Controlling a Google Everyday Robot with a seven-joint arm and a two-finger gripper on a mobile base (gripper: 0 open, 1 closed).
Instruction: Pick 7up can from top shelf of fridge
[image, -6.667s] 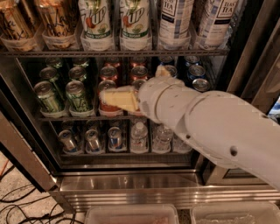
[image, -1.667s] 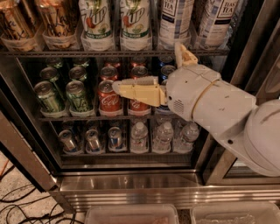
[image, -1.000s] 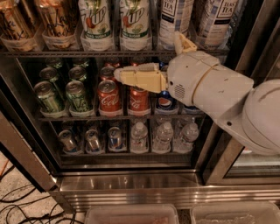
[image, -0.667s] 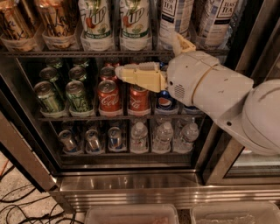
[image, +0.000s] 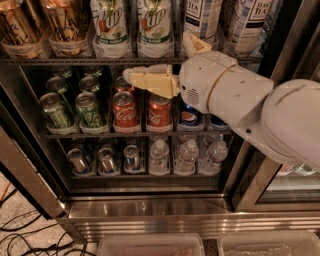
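Note:
Two 7up cans (image: 109, 26) (image: 155, 25), tall and white with green logos, stand side by side on the top shelf (image: 75, 60) of the fridge (image: 150, 212). Their tops are cut off by the frame edge. My gripper (image: 155, 55) is in front of the shelf rail, just below and right of the right 7up can. It is open and empty: one cream finger (image: 147, 80) points left under the rail, the other (image: 194, 44) points up beside the can. My white arm comes in from the right.
Tall tea cans (image: 202, 20) stand right of the 7up cans and golden cans (image: 17, 25) to the left. The middle rack holds green cans (image: 90, 107), Coke cans (image: 125, 110) and a Pepsi can (image: 190, 115). Water bottles (image: 160, 155) below. Cables (image: 20, 235) lie on the floor.
My gripper has risen from in front of the Coke cans on the middle rack to the level of the top shelf rail, and the arm moved slightly right and up.

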